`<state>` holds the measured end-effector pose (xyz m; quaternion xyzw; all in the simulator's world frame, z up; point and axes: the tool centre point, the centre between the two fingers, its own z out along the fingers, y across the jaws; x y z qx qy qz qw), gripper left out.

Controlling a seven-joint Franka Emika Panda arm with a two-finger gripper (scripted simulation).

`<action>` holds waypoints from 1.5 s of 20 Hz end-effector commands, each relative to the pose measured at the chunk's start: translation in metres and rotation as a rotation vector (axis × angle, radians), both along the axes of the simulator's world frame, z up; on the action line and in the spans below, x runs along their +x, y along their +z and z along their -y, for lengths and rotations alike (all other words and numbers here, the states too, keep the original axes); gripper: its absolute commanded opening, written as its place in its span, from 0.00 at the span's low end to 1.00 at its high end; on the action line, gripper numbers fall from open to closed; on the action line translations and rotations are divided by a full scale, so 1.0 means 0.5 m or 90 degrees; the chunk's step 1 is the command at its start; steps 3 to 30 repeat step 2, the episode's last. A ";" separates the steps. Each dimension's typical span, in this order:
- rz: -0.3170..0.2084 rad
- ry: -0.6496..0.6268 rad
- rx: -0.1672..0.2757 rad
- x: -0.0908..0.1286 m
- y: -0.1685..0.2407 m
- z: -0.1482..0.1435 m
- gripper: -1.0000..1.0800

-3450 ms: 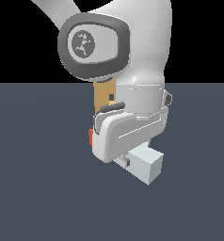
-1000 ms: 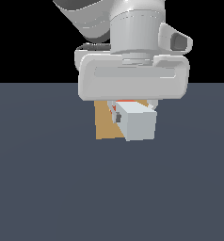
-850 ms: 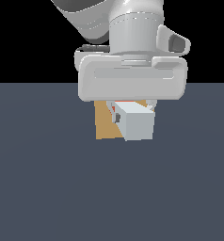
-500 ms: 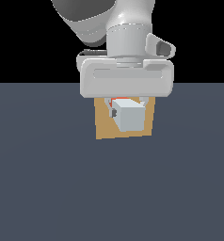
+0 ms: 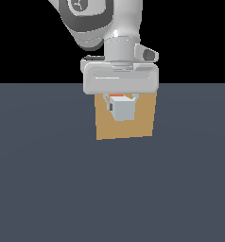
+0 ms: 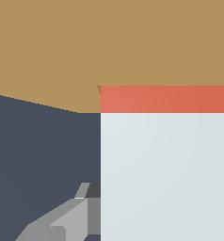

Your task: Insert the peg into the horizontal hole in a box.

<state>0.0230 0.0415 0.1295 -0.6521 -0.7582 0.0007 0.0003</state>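
Note:
The tan box (image 5: pixel 126 127) stands on the dark floor, its flat face toward the exterior camera. My gripper (image 5: pixel 120 105) hangs in front of that face, shut on the peg (image 5: pixel 123 110). The peg shows end-on: its white-grey end faces the camera, with a sliver of its red-orange part (image 5: pixel 117 97) above. In the wrist view the peg's white-grey length (image 6: pixel 165 174) leads to its red-orange end (image 6: pixel 165 99), which meets the box (image 6: pixel 85 47). One grey finger (image 6: pixel 67 221) lies beside the peg. The peg hides the hole in both views.
Dark grey-blue floor (image 5: pixel 43 189) lies all around the box. The white hand body (image 5: pixel 120 78) and arm rise above the box's top edge.
The hand has swung from the exterior view's right to sit centred before the box. The peg has turned from slanted to end-on and moved toward the face.

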 end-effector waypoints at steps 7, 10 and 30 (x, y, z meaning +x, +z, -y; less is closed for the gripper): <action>0.004 0.001 0.001 0.002 0.006 -0.018 0.00; 0.004 0.001 0.001 0.002 0.006 -0.018 0.00; 0.004 0.001 0.001 0.002 0.006 -0.018 0.00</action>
